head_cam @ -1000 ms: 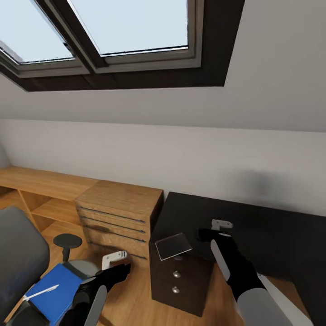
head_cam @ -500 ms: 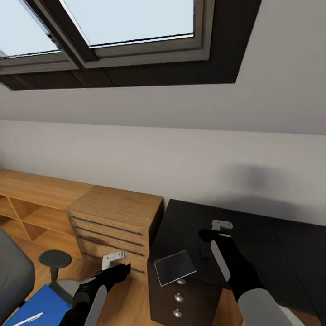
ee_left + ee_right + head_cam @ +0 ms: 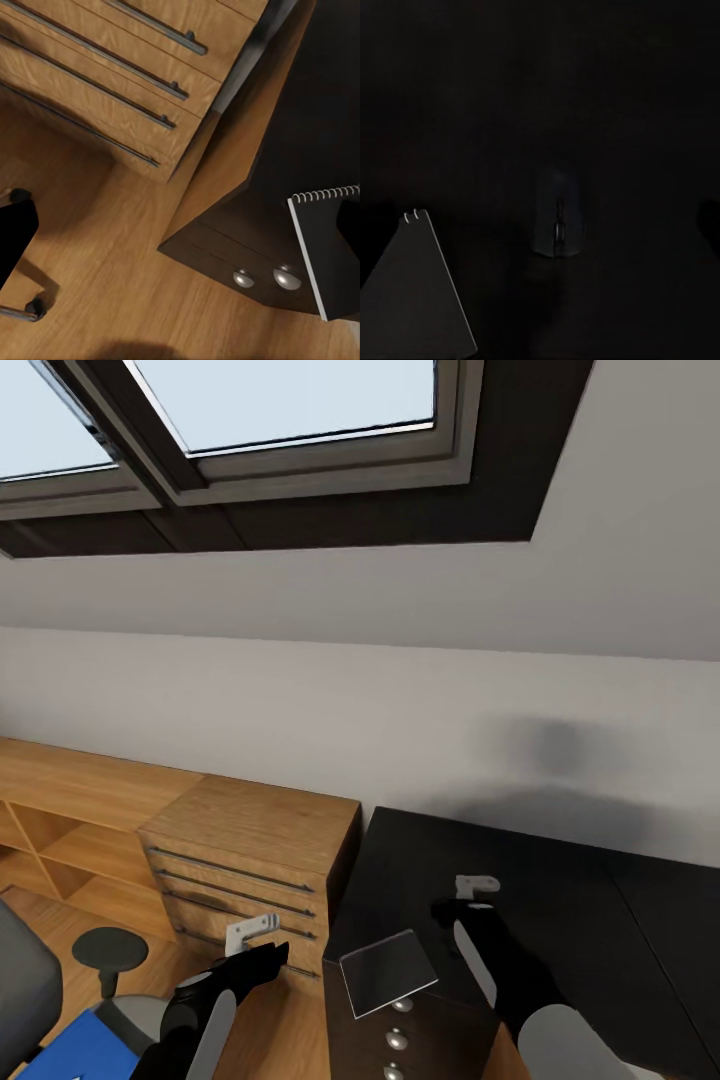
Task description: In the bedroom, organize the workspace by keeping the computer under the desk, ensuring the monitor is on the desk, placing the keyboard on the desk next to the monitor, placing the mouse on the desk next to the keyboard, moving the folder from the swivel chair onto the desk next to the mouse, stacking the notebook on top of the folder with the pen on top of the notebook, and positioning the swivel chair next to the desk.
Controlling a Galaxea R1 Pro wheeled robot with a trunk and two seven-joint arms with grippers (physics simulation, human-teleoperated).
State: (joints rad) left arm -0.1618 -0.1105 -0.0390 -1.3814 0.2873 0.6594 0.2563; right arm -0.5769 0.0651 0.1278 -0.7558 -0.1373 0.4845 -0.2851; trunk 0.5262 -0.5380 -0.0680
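An attic bedroom with black-framed skylights (image 3: 300, 450) – below, the glossy black desk (image 3: 560, 900). The thin dark spiral notebook (image 3: 388, 972) overhangs its near corner; the small dark rounded mouse (image 3: 559, 214) lies at the notebook's two o'clock. Blue folder (image 3: 75, 1052) at seven o'clock. Whether either gripper – left (image 3: 252, 932), right (image 3: 476, 886) – is parted, I cannot tell.

No legible text, label, brand, number or sign anywhere.

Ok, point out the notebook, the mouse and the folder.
notebook (image 3: 387, 971): head view, middle of its cover.
mouse (image 3: 558, 212): right wrist view, top of its rounded shell.
folder (image 3: 85, 1053): head view, visible blue corner.
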